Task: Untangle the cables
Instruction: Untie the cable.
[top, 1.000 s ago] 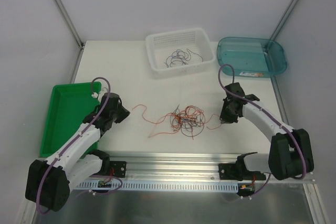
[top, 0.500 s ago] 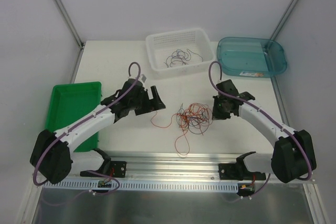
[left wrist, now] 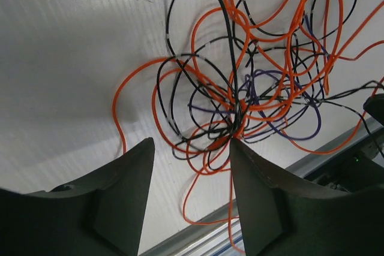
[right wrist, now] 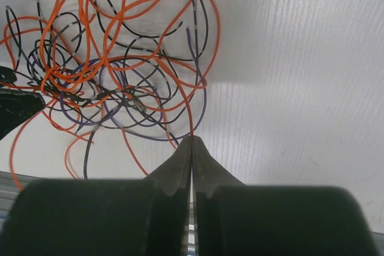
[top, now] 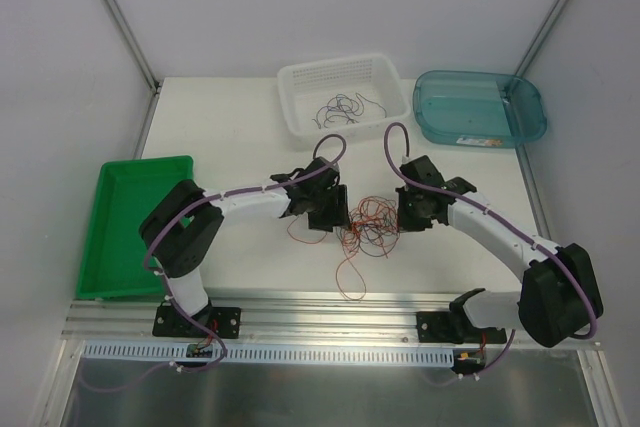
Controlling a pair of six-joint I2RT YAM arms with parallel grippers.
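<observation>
A tangle of thin orange, black and purple cables (top: 368, 225) lies on the white table between the two arms; it also shows in the left wrist view (left wrist: 252, 82) and the right wrist view (right wrist: 114, 70). One orange strand (top: 348, 277) trails toward the front rail. My left gripper (top: 330, 212) is open at the tangle's left edge, its jaws apart over the lower loops (left wrist: 192, 142). My right gripper (top: 408, 215) is at the tangle's right edge, shut on a single orange cable (right wrist: 191, 118) that runs out of its tips (right wrist: 192, 139).
A white basket (top: 345, 97) holding a few dark cables stands at the back. A teal bin (top: 480, 107) is at the back right. A green tray (top: 125, 222) is at the left. The metal rail (top: 330, 307) runs along the table's front edge.
My left arm swung right from beside the green tray to the tangle's left edge. My right gripper moved left, and the tangle bunched tighter with one orange strand dropped toward the rail.
</observation>
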